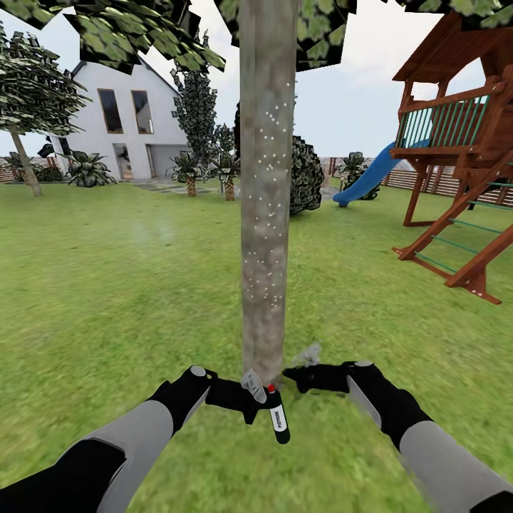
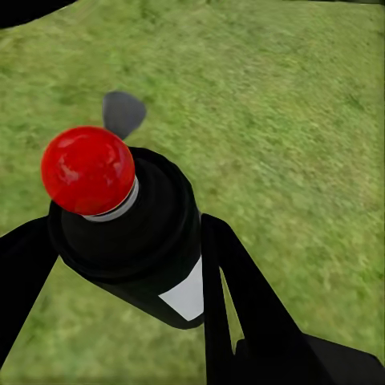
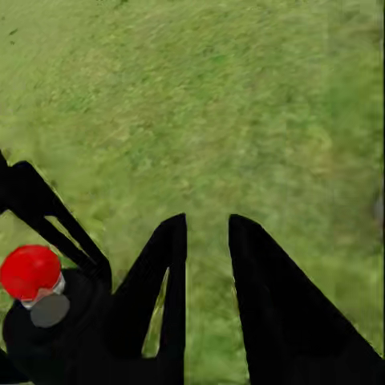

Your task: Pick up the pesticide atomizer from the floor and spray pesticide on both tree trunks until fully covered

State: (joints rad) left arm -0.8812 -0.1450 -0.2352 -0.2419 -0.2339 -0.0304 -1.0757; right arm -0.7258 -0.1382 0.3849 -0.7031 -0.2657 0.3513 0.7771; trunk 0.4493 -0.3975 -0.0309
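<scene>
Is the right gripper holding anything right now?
No, the right gripper has only grass between its spread fingers, while the pesticide atomizer sits in the left gripper.

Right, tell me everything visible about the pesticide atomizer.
The pesticide atomizer is a small dark bottle with a white label, a small dark grey nozzle and a round glossy red knob on top. The left gripper is shut on its body, holding it above the grass just in front of the tree trunk, base tilted toward the robot. The left wrist view shows black fingers on either side of it.
</scene>
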